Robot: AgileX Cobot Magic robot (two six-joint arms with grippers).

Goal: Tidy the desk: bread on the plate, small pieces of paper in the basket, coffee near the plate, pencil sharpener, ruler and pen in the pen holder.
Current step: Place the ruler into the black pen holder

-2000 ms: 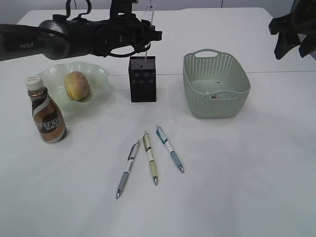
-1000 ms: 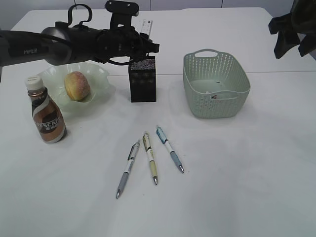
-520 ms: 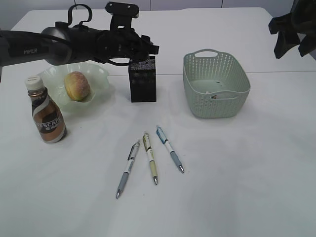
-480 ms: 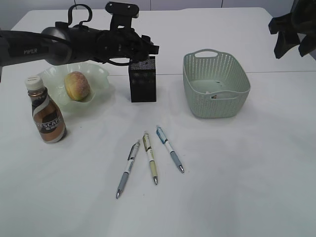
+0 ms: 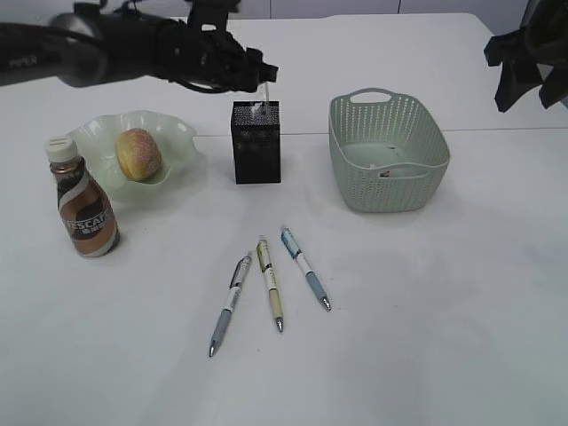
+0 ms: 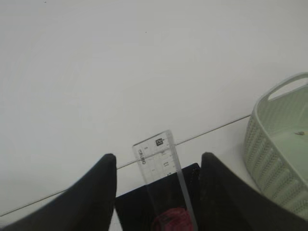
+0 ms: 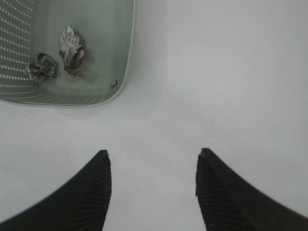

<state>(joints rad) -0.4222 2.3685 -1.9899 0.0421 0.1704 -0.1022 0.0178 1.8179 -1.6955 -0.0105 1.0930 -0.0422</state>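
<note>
The clear ruler (image 6: 161, 166) stands upright in the black mesh pen holder (image 5: 256, 146), its top sticking out. My left gripper (image 6: 159, 155) hovers above the holder, open, with a gap on each side of the ruler. A red object, perhaps the pencil sharpener (image 6: 168, 219), lies inside the holder. The bread (image 5: 138, 153) rests on the green plate (image 5: 177, 133), and the coffee (image 5: 84, 200) stands in front of the plate. Three pens (image 5: 270, 286) lie on the desk (image 5: 426, 311). Pieces of paper (image 7: 70, 45) lie in the basket (image 5: 390, 191). My right gripper (image 7: 153, 154) is open and empty beside the basket.
The basket (image 6: 269, 144) stands just right of the pen holder. The left arm (image 5: 106, 49) stretches across the back left above the plate. The right arm (image 5: 524, 62) hangs at the far right edge. The pens lie side by side in front of the holder.
My left gripper opened and let go of the ruler, which dropped deeper into the pen holder. The left arm then rose. The right arm has not moved.
</note>
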